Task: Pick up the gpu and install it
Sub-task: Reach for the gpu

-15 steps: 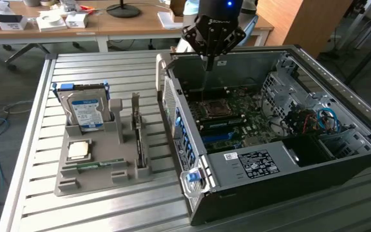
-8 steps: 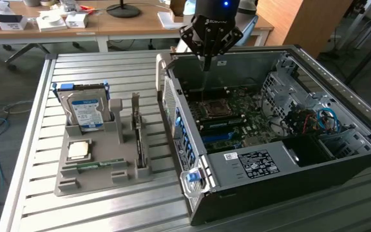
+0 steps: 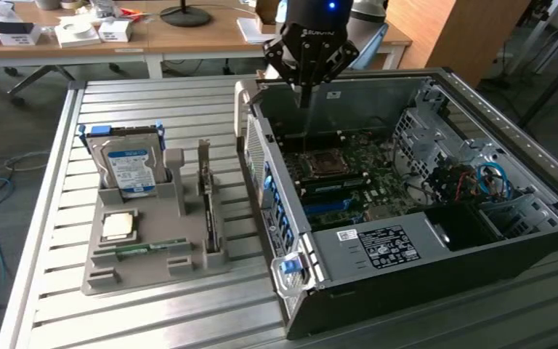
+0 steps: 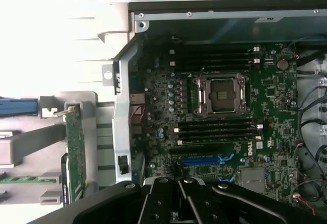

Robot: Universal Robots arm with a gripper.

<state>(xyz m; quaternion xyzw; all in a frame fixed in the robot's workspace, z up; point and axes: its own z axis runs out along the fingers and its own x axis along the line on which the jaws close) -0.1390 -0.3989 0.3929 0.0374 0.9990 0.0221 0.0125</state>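
end effector [image 3: 304,100]: fingers pressed together, nothing held; hangs over the far end of the open computer case [image 3: 357,287], above the motherboard [image 3: 357,182]
gpu [image 3: 204,193]: stands on edge in a slot of the grey holder [image 3: 153,275] on the counter [image 3: 163,102]; not picked up
gpu vs end effector: well apart; gpu is outside the case, to the exterior view's left of the end effector and nearer
wrist view: end effector [image 4: 179,189] over the board by the blue slot [image 4: 202,160]; gpu [image 4: 75,152] beyond the case wall
holder neighbours: hard drive [image 3: 128,167] upright, left of gpu; memory stick [image 3: 148,249] lying flat
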